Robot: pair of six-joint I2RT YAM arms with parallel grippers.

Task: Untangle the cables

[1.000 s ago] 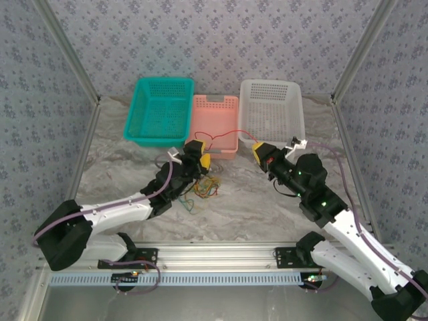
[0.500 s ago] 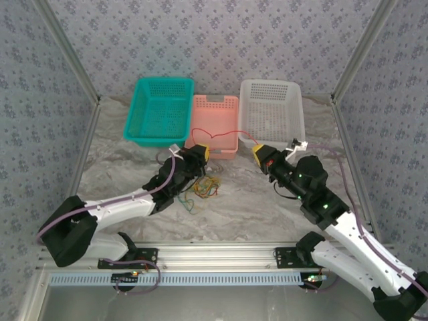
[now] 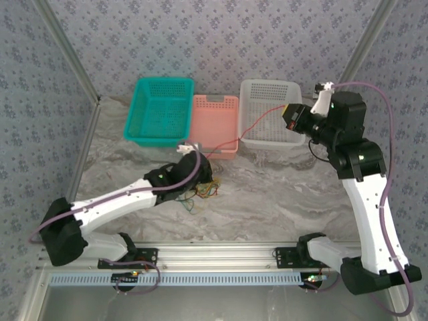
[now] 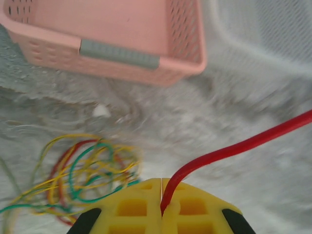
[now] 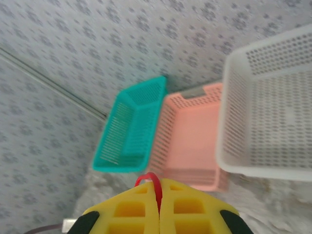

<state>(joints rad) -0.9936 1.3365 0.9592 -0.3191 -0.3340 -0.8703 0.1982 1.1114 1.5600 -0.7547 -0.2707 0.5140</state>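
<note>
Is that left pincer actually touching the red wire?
Touching. The left wrist view shows the red wire running down into the closed seam of the left pincer, pinched there with no gap.

A teal basket (image 3: 160,110), a pink basket (image 3: 215,120) and a white basket (image 3: 271,97), all perforated plastic, are lined up side by side at the far edge of a marbled tabletop (image 3: 267,194).

Overhead I get bright, even, soft light, only faint shadows in front of the pink basket (image 3: 215,127), no glare. My left wrist feed blurs the tabletop (image 4: 234,107) right of that basket, though the red cable (image 4: 229,150) below it looks crisp. My right wrist feed is soft throughout.
</note>
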